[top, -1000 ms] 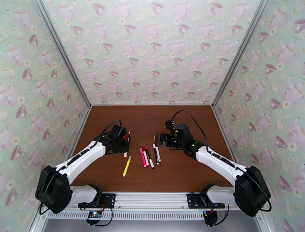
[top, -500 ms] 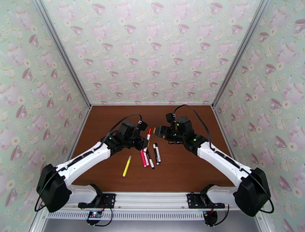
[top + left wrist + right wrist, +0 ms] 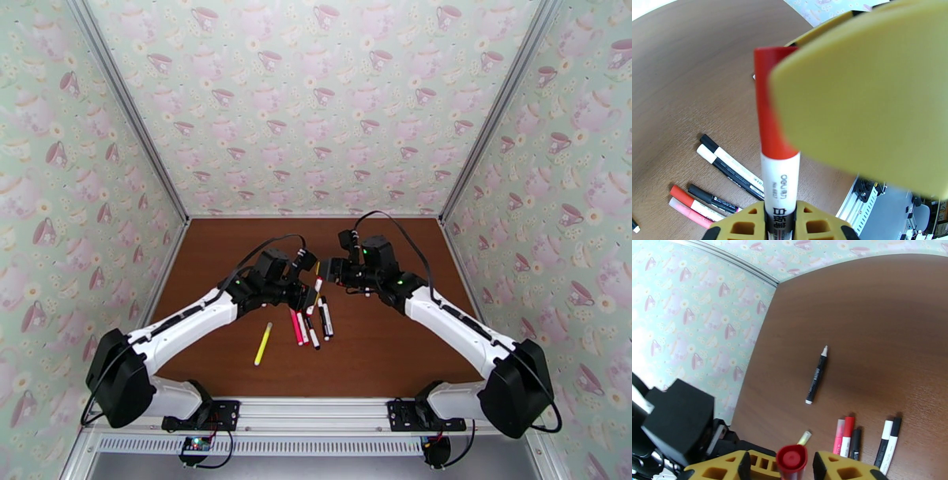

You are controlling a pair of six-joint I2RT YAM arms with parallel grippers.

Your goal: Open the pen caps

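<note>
At the centre of the overhead view, your left claw (image 3: 305,294) pinches the red-capped pen (image 3: 317,286) by its white barrel, lifted above the worktop (image 3: 379,347), and the right claw (image 3: 332,274) meets it from the right. Along the bottom edge of the right wrist view, the red cap (image 3: 791,457) sits between that claw's spread yellow fingers (image 3: 837,469), with a gap on each side. Even out those gaps, close squarely on the cap alone, then pull straight along the pen's axis. A sideways tug would likely lever the barrel out of the left grip. Cap and barrel are smooth, glossy, round plastic, so expect some slipping; the matte, blocky pads should bite. At lower right the other pens (image 3: 847,437) lie flat.
</note>
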